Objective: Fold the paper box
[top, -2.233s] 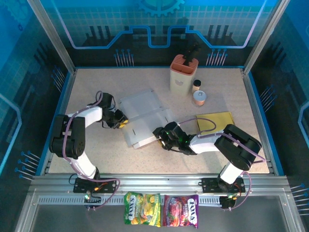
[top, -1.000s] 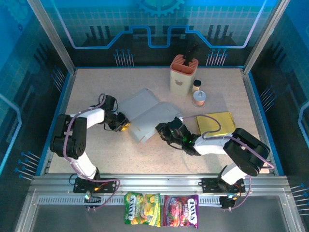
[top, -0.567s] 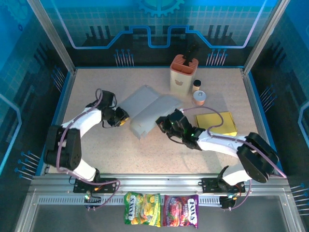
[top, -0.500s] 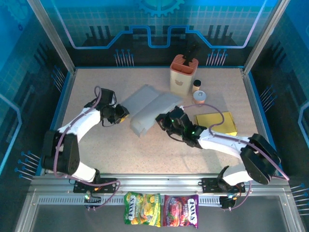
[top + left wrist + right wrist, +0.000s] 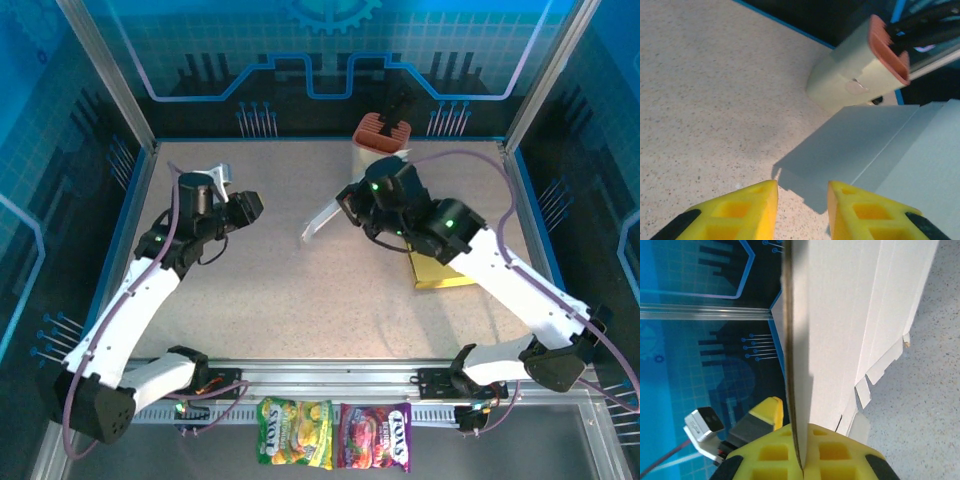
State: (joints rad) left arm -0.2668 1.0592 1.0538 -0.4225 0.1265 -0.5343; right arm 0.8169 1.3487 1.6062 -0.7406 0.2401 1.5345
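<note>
The flattened white paper box [image 5: 322, 217] hangs in the air above the table's middle, seen edge-on as a thin sliver in the top view. My right gripper [image 5: 352, 203] is shut on its edge. In the right wrist view the sheet [image 5: 850, 315] rises from between the closed yellow pads [image 5: 802, 460]. My left gripper [image 5: 248, 205] hovers to the left of the box, apart from it. In the left wrist view its jaws [image 5: 802, 192] stand open with nothing between them, and the box [image 5: 890, 145] lies ahead and to the right.
A beige holder with an orange top [image 5: 383, 132] stands at the back, also seen as the beige holder [image 5: 850, 75] in the left wrist view. A yellow pad [image 5: 440, 272] lies under the right arm. Two candy bags [image 5: 295, 432] rest on the front rail.
Both arms rose from the table. The right gripper lifted the box off the surface and turned it edge-on. The left gripper moved up and away from the box's left side.
</note>
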